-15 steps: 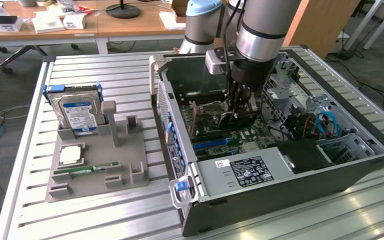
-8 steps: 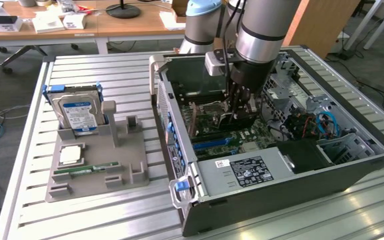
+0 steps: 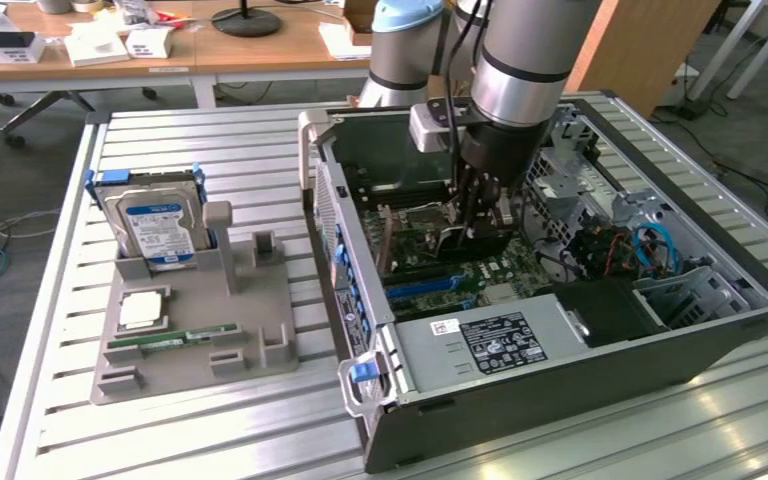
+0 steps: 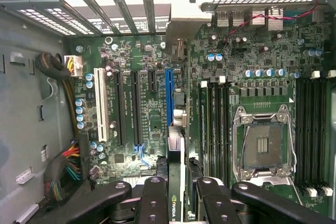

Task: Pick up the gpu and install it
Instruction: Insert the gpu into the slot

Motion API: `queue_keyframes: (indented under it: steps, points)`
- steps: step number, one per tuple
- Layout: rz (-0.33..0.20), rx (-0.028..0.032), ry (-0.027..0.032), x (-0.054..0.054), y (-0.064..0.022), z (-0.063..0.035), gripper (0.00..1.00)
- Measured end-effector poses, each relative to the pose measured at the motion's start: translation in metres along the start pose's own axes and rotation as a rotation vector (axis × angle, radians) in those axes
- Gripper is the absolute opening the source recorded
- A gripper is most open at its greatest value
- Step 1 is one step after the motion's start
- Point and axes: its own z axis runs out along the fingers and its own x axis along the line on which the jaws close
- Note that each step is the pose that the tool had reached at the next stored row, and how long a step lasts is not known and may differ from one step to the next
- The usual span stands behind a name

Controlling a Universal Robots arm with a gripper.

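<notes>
My gripper reaches down into the open computer case, over the motherboard. It is shut on the gpu, which the wrist view shows edge-on between the two black fingers. The card's silver bracket points at the rear slot openings. The card runs just beside the blue expansion slot and hides the board beneath it. I cannot tell whether its edge touches the slot. In the exterior view the gpu hangs as a dark shape below the gripper.
A grey holder left of the case carries a silver hard drive with a blue label, a memory stick and a square chip. Inside the case lie the power supply, a bare processor socket and cable bundles.
</notes>
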Motion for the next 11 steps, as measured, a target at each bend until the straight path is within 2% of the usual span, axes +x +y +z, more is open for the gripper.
queue_keyframes:
  steps: [11]
  points:
    - [0.0, 0.0001, 0.0001, 0.0004, 0.0051, 0.0021, 0.26]
